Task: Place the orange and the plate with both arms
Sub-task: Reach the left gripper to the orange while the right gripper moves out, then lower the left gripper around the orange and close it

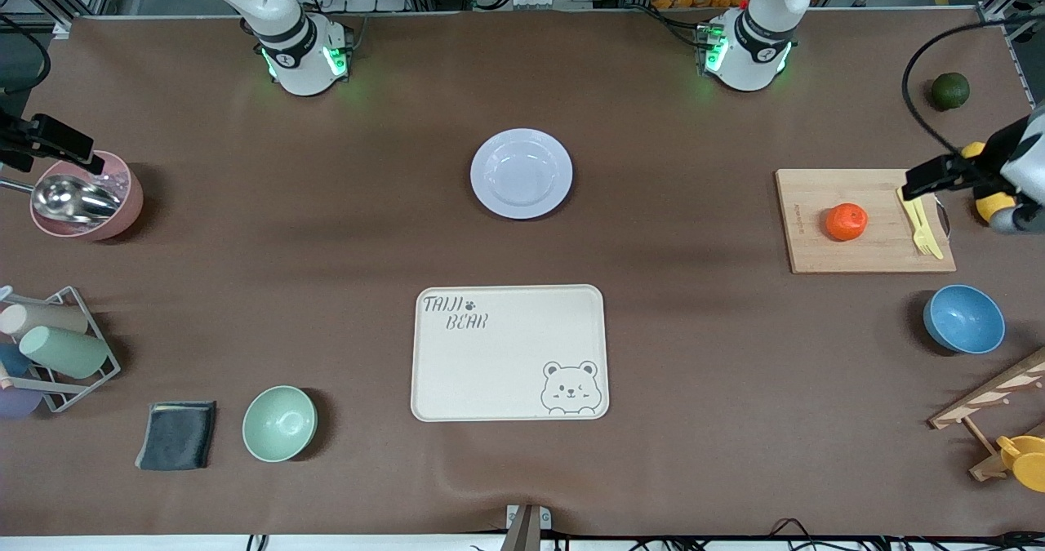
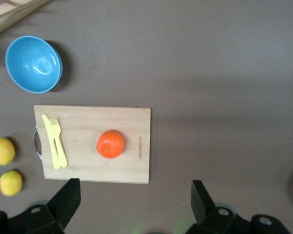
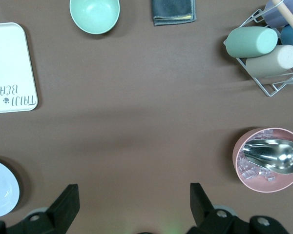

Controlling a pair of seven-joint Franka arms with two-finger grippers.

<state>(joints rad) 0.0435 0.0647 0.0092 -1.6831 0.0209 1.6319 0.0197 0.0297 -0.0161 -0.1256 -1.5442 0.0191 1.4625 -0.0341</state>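
Observation:
The orange (image 1: 846,221) sits on a wooden cutting board (image 1: 816,249) at the left arm's end of the table; it also shows in the left wrist view (image 2: 110,144). The pale lavender plate (image 1: 521,173) lies empty mid-table, with its edge in the right wrist view (image 3: 0,189). My left gripper (image 1: 939,175) (image 2: 135,204) hangs high, open and empty, over bare table beside the board. My right gripper (image 1: 49,139) (image 3: 133,204) hangs high, open and empty, over bare table between the plate and a pink bowl (image 1: 114,208).
A cream bear tray (image 1: 510,306) lies nearer the front camera than the plate. A yellow fork (image 1: 918,220) lies on the board. Around are lemons (image 2: 2,150), a dark green fruit (image 1: 950,91), a blue bowl (image 1: 963,319), a mint bowl (image 1: 279,423), a grey cloth (image 1: 177,434) and a cup rack (image 1: 57,347).

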